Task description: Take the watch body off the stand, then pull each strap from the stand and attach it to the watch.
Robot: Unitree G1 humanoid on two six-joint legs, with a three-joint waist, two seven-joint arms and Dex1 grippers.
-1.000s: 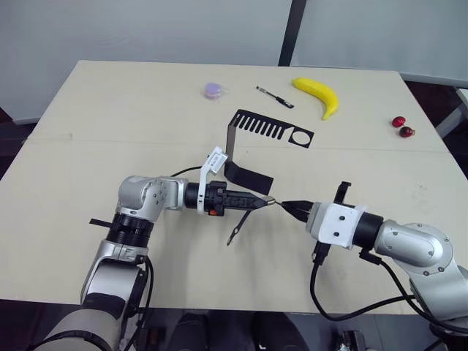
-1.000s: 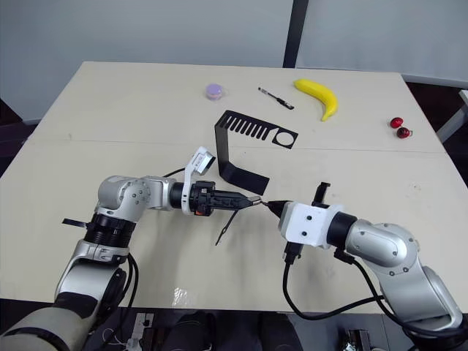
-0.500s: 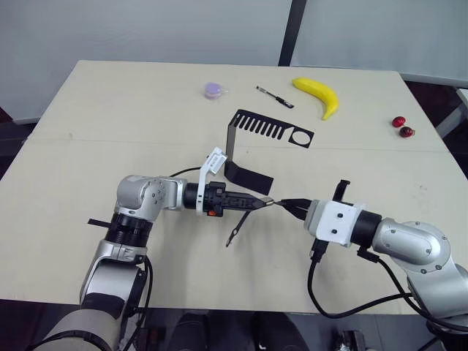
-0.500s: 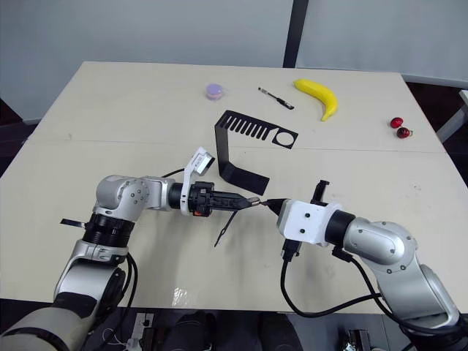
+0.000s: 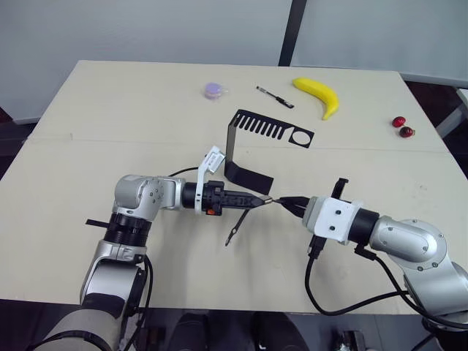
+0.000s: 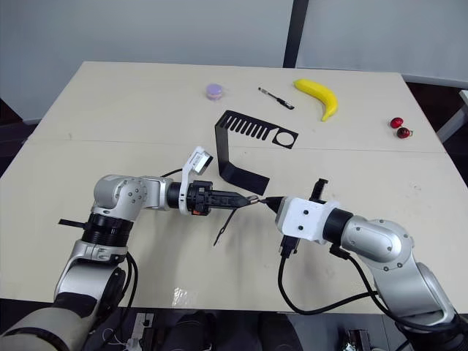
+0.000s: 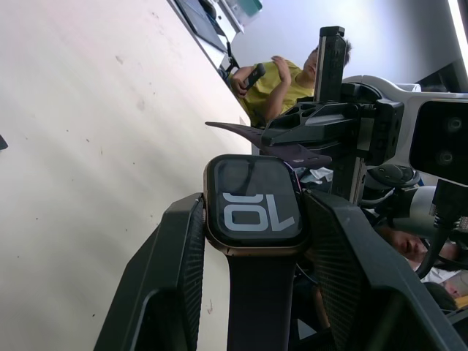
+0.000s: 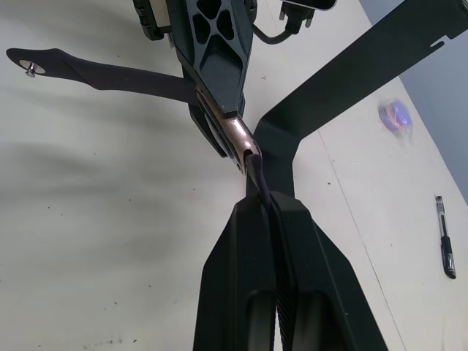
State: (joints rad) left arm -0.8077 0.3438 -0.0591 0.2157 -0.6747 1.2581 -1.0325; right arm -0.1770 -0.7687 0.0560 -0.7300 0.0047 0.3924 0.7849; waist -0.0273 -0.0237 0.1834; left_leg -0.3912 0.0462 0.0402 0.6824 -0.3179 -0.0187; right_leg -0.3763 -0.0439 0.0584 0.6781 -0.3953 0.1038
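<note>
In the left wrist view the strap (image 7: 257, 311) hanging from the watch body (image 7: 254, 206) runs off the picture's edge, so its free end is out of sight there. The second strap (image 8: 265, 194) vanishes between the right pincer (image 8: 272, 219) fingers, most of its length hidden. From the head views the watch body is too small to read. The person (image 7: 281, 86) behind is partly covered by the right arm

The watch body (image 7: 254, 207) has a glossy glass face and metal rim; the table (image 5: 110, 110) is matt.
</note>
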